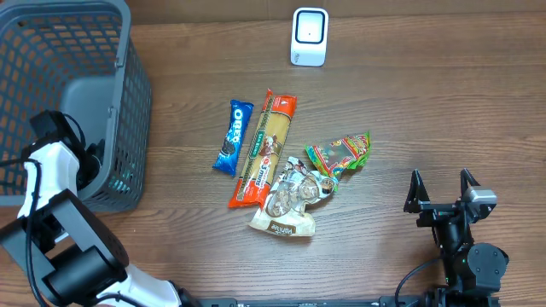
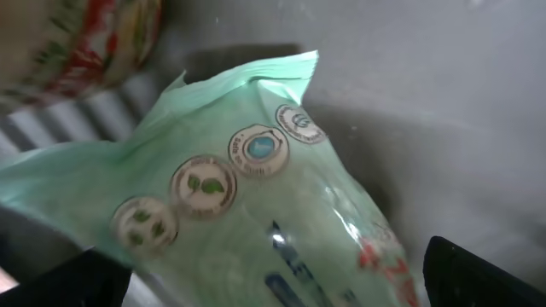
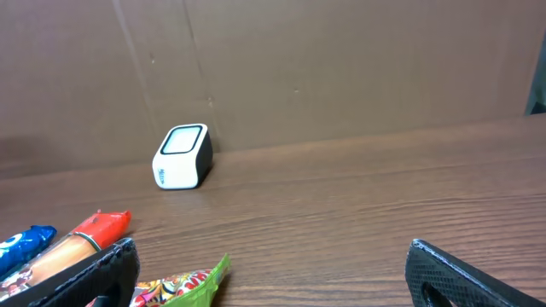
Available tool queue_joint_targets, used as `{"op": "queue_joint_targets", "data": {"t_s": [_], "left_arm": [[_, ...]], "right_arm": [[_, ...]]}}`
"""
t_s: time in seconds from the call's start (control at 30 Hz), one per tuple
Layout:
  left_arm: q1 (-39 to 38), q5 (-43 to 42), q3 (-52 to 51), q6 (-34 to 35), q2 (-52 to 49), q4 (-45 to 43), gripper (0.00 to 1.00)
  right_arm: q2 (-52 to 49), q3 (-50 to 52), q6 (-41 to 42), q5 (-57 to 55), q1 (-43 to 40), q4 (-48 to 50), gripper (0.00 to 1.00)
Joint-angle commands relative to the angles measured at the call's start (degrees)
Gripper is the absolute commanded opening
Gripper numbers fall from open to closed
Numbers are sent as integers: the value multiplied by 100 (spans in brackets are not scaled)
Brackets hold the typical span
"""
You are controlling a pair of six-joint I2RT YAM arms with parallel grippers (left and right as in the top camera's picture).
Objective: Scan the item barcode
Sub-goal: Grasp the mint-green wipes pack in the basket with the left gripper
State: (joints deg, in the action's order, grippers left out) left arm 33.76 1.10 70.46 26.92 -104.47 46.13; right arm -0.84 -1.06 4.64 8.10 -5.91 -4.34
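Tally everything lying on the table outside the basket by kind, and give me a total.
Food packets: 4, namely the Oreo pack, the long orange packet, the green candy bag and the white snack bag
Scanners: 1, the white barcode scanner
Total: 5

**YAM arms: body look**

left arm (image 1: 47, 175): white link shells, black joint housings, and a black cable (image 1: 26, 243) looping well behind the jaws.
left gripper (image 2: 273, 286): plain matte-black fingers (image 2: 482, 273).
right gripper (image 1: 441, 189): all black, thin fingers, cross-hatched pads (image 3: 465, 277) on the jaw faces.
Grey camera block (image 1: 480, 198) sits just behind its jaws.
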Motion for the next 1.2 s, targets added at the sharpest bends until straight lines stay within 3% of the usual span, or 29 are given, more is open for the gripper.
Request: {"op": "queue_joint_targets", "data": {"t_s": [0.0, 0.07, 0.13, 0.17, 0.3, 0.4, 0.53, 0.83, 1.17], "left_arm": [[35, 125, -107, 98, -256, 42, 96], [35, 127, -107, 94, -291, 31, 82], [35, 122, -107, 96, -291, 20, 54], [35, 120, -107, 96, -291, 9, 45], [35, 122, -107, 66, -289, -17, 27], [35, 125, -103, -22, -258, -90, 24], [35, 122, -90, -173, -48, -216, 27], [35, 22, 192, -691, 1185, -271, 22], [-87, -1182, 964, -1572, 3008, -284, 19]], "right_arm": [[55, 61, -17, -50, -17, 22, 100], [55, 61, -17, -50, -17, 22, 100], [55, 61, -17, -50, -17, 22, 100], [55, 61, -17, -50, -17, 22, 100], [55, 61, -17, -50, -17, 22, 100], [55, 61, -17, -50, -17, 22, 100], [55, 61, -17, -50, -17, 22, 100], [55, 61, -17, -50, -17, 22, 100], [55, 61, -17, -50, -17, 22, 100]]}}
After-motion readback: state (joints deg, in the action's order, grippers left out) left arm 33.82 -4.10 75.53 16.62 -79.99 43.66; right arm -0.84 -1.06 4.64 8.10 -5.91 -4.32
